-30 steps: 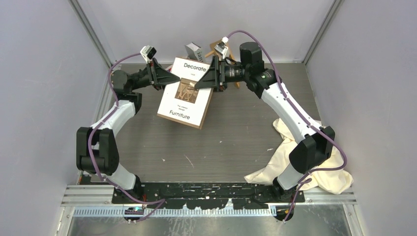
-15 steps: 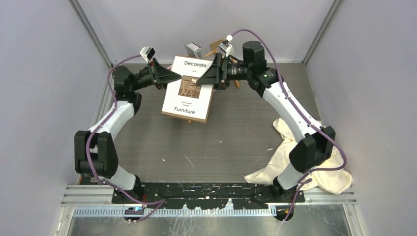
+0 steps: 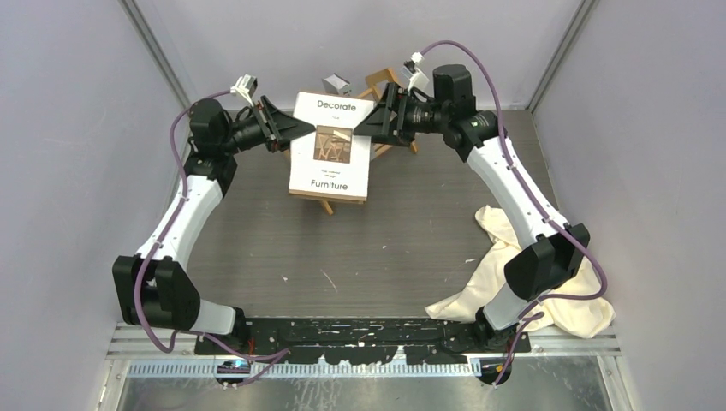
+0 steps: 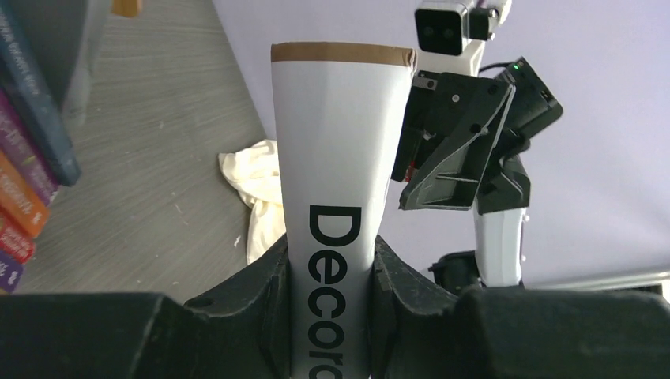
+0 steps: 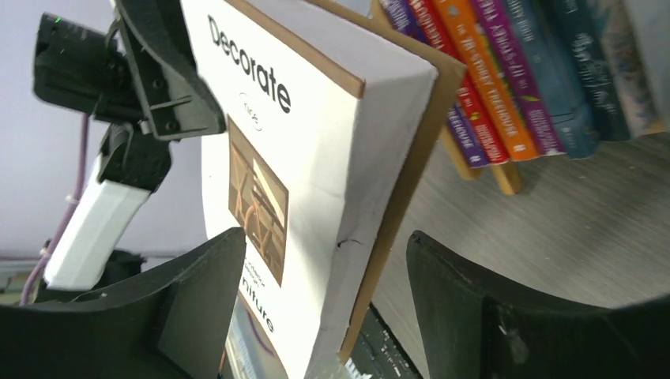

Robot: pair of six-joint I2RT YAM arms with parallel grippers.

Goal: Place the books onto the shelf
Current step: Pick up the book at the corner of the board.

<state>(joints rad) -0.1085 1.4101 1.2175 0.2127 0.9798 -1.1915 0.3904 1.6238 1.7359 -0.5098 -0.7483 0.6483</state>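
Far across the table [image 3: 385, 248], the shelf [image 3: 326, 204] sits mostly hidden behind the big white book [image 3: 331, 147] held up over it.
The white book looks thick, stiff-boarded and fairly heavy, so a hold on each side edge at mid-height should stop it swinging. The paperbacks [image 5: 506, 87] already stand spine-out in the rack. The left gripper [image 4: 328, 272] is clamped on one edge. The right gripper [image 5: 324, 260] straddles the other with jaws apart. Compared with a second ago, the book is squared up and farther back, and the right jaws are wider.
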